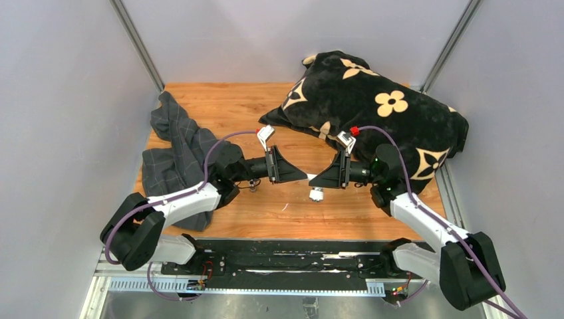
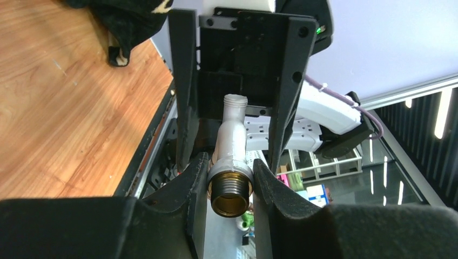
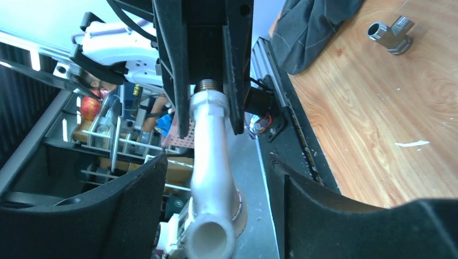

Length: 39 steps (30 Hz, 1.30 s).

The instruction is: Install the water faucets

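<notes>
The left gripper point(image 2: 229, 163) clamps the white tap body point(image 2: 231, 135) (by its brass end); the right gripper point(image 3: 217, 161) gapes loosely around it.

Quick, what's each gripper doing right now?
Left gripper: closed on the white elbow-shaped tap body at its brass threaded end.
Right gripper: open, fingers straddling that tap body.

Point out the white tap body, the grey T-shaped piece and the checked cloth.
white tap body point(image 2: 229, 141): left wrist view, its white stem.
grey T-shaped piece point(image 3: 393, 39): right wrist view, its centre.
checked cloth point(image 1: 174, 159): top external view, middle folds.
</notes>
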Tool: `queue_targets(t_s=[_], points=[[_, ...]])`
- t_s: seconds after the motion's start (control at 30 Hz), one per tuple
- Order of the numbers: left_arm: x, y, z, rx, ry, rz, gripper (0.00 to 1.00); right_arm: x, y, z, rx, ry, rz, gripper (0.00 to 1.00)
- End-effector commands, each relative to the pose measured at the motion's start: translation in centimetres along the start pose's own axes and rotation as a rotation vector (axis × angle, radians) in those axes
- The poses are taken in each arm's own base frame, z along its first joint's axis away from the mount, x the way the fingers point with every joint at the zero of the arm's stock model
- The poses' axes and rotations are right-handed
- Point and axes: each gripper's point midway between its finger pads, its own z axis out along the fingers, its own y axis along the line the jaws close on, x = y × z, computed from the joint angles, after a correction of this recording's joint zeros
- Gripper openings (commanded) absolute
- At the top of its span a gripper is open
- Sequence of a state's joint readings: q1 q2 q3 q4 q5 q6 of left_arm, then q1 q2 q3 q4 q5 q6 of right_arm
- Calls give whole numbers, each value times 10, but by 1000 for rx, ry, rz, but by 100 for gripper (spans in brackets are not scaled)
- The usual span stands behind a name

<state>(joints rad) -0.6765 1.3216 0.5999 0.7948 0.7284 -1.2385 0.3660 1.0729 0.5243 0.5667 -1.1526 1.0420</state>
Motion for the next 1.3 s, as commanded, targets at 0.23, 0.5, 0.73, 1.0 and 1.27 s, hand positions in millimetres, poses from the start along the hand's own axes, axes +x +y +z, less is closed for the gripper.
queue_targets(t_s=[0.23,0.5,0.73,1.0,1.27], points=[[-6,-17,3,80,-28,19,0,-17,23,1,-174,-182,2,62],[-6,-12,3,61,-35,18,0,-12,21,5,-231,-153,57,29],[-8,-8,2,29,-44,28,0,-9,23,5,-254,-132,51,42],[-10,-7,2,18,-50,28,0,-2,20,3,-249,-122,51,45],[-11,-11,3,22,-46,35,0,5,11,3,-221,-118,56,48]])
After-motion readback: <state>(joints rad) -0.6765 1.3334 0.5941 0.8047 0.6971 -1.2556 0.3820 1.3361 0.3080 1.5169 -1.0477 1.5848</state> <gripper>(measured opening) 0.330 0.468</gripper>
